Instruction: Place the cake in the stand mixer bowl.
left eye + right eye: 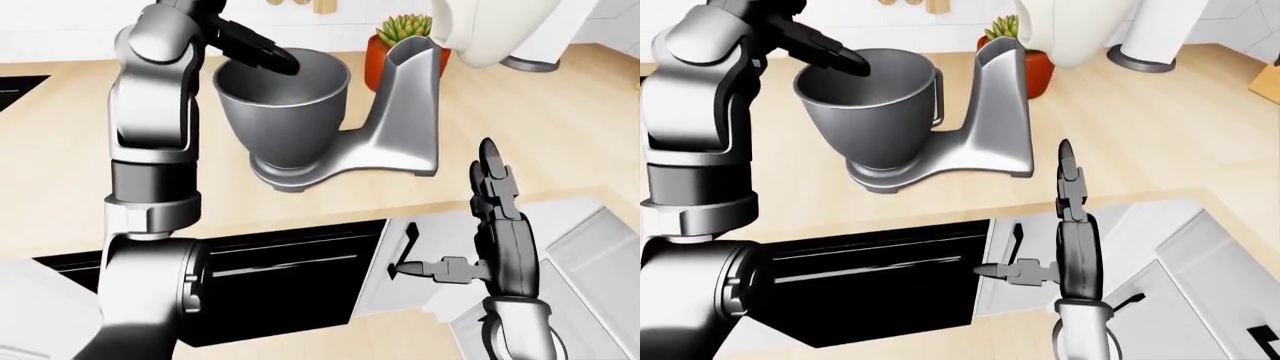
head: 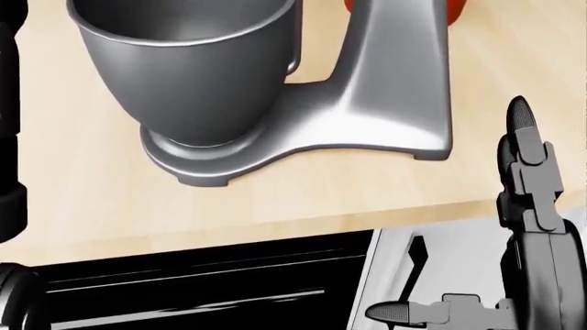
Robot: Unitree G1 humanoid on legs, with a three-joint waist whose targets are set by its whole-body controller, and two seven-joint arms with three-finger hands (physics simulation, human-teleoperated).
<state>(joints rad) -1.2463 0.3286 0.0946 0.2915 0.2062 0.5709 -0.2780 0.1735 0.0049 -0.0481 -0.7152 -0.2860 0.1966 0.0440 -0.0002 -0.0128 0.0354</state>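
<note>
Hovering over bowl [image 1: 283,105], left hand [image 1: 262,54], perhaps empty

My left arm rises up the left side of the left-eye view, elbow bent high, forearm angled in toward the middle. My left hand [image 1: 255,46] sits near the top, its dark fingers [image 1: 275,58] extended and pointing down to the right; I can't see anything held between them. My right hand [image 1: 497,225] stands upright at the lower right, palm edge-on, two fingers [image 1: 490,161] stretched straight up and close together, the thumb [image 1: 415,270] sticking out sideways to the left. Nothing is in its grasp.
</note>
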